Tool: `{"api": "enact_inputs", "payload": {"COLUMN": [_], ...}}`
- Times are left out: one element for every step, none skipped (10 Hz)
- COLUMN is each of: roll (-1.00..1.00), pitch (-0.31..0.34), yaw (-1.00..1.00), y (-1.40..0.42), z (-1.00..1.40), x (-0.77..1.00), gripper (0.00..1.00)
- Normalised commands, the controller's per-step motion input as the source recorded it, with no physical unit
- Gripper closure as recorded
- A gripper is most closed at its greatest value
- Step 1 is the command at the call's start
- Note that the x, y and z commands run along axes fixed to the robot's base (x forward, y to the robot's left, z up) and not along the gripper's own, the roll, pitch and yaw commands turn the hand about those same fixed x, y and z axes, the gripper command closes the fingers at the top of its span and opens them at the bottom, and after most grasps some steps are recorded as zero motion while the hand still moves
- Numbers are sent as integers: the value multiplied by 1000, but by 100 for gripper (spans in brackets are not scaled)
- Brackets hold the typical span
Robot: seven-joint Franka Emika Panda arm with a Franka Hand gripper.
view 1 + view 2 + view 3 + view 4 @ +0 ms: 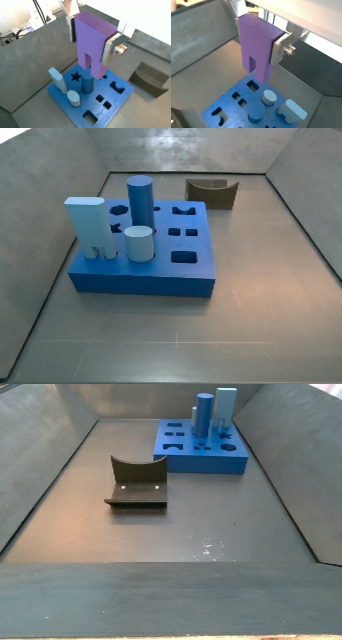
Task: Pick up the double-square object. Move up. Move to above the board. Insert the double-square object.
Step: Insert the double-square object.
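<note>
Between the silver fingers (pixel 115 44) of the gripper (pixel 90 31) hangs the double-square object (pixel 92 42), a purple prism seen in both wrist views (pixel 258 45); the fingers are clamped on its upper part from two sides. Its long axis runs straight down from the gripper toward the board (pixel 117 102), and its stepped lower end hangs clear above the board's top face, not touching it. The prism's top is visible between the fingers, and one finger (pixel 68 12) is largely covered by the piece. Neither side view shows the gripper or the prism: both are cut off above the frame edge. On the board stand a dark-blue cylinder (pixel 140 199), a light-blue block (pixel 87 224) and a pale short cylinder (pixel 138 243), with dark shaped holes (pixel 185 230) beside them. The board (pixel 140 280) rests on the grey desk (pixel 267 318). Well apart from it sits a dark open holder (pixel 136 482); its inside is empty.
</note>
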Motion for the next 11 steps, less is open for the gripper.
{"api": "enact_inputs", "payload": {"roll": [-254,-89,0,0,0,277,286,160,86,0,-351], "pitch": [91,106,140,149,103,0,0,-29,-117,-157,-154], "yaw": [0,11,46,63,0,0,0,0,0,0,0], "y": [114,143,131,100,106,63,51,57,74,117,214], "z": [-594,-571,-563,-580,-771,-994,-1000,-1000,-1000,-980,-666], "x": [660,614,617,640,557,266,106,51,6,0,-91], "gripper": [100,100,100,100,100,100,100,100,100,100,100]}}
